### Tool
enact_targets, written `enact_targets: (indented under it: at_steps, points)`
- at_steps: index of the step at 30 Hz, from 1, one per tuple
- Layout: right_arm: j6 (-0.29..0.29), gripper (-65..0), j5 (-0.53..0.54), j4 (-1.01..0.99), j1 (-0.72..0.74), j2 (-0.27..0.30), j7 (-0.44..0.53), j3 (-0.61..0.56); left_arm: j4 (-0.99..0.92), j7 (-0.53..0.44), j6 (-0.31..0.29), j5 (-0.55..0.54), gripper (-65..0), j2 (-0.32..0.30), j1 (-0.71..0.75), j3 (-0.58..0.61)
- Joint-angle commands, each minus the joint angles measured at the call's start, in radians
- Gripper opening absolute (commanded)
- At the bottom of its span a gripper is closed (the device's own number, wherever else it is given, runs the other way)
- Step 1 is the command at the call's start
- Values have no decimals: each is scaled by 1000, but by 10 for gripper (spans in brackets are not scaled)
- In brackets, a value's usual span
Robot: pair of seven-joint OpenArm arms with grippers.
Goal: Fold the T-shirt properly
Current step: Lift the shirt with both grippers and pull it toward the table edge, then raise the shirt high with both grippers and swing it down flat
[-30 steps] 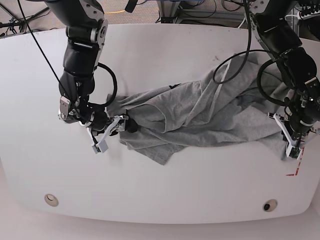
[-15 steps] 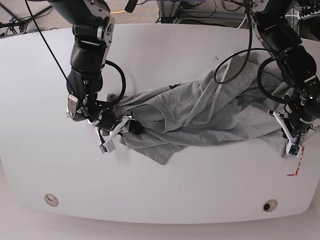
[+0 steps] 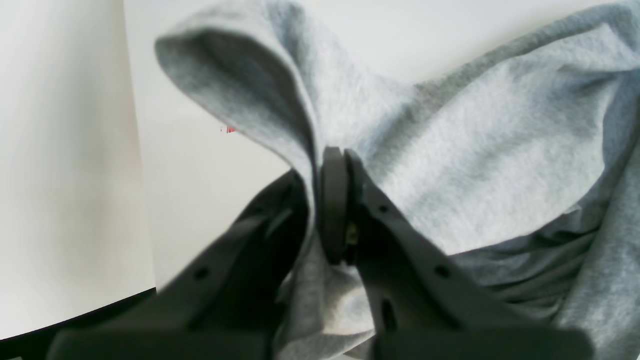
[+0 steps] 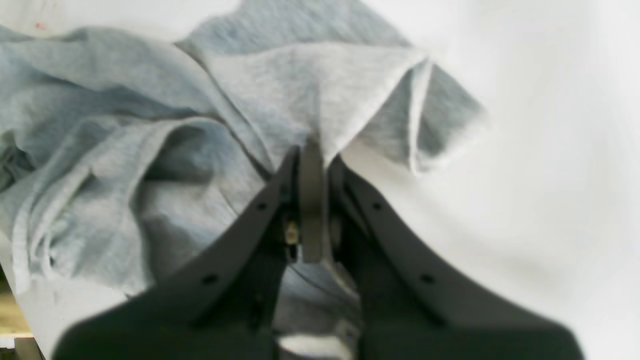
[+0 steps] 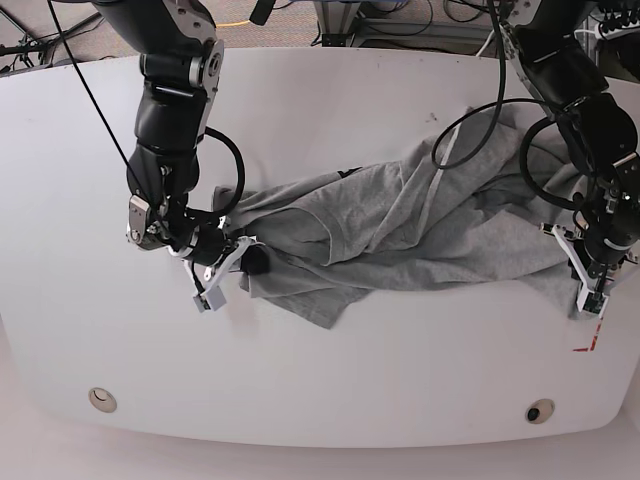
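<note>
The light grey T-shirt (image 5: 400, 230) lies crumpled across the middle and right of the white table (image 5: 350, 100). No lettering shows. My right gripper (image 5: 245, 262), on the left of the base view, is shut on the shirt's left edge. In the right wrist view its fingertips (image 4: 312, 155) meet on a pinched fold of the T-shirt (image 4: 320, 90). My left gripper (image 5: 590, 290) is at the shirt's right end, well above the table. The left wrist view shows that gripper (image 3: 331, 160) shut on a raised fold of the T-shirt (image 3: 475, 150).
A red corner mark (image 5: 586, 345) sits on the table just below my left gripper. Two round holes (image 5: 102, 400) (image 5: 540, 411) lie near the table's front edge. Black cables (image 5: 470, 110) hang from both arms over the cloth.
My right gripper has gone from open to shut on the shirt's left edge, after sliding a little toward the cloth. The left gripper has kept its grip and hardly moved.
</note>
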Motion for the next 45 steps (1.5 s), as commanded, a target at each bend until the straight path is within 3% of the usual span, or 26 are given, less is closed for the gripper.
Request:
enact_targets:
  at_steps: [1,8,19,23,30,33,38,45]
  points:
    - [9,-650,24,61,43,22,-5,5,37,-16,2,-4,-646,-16,-26,-1]
    - [9,-650,19,175,80,54,-66,5,79,-10,2,-4,-646,-8,-80,4]
    - [9,-650,25,241,285,186,-171,2,75,-10,2,2,-646,35,-281,7]
    - [9,-650,25,241,391,231,-209,0,75,-10,2,2,-646,35,-370,62]
    - [9,-650,22,210,603,297,-275,-6,44,-10,104,-3,-643,49,-557,113]
    - [9,-650,25,138,733,332,-277,-89,14,-1,109,0,-640,78,-663,107]
    - [9,-650,25,40,922,373,-277,-187,27,35,110,2,-643,73,-775,107]
    - [9,-650,25,23,927,380,-344,-257,26,38,109,33,-642,61,-910,71]
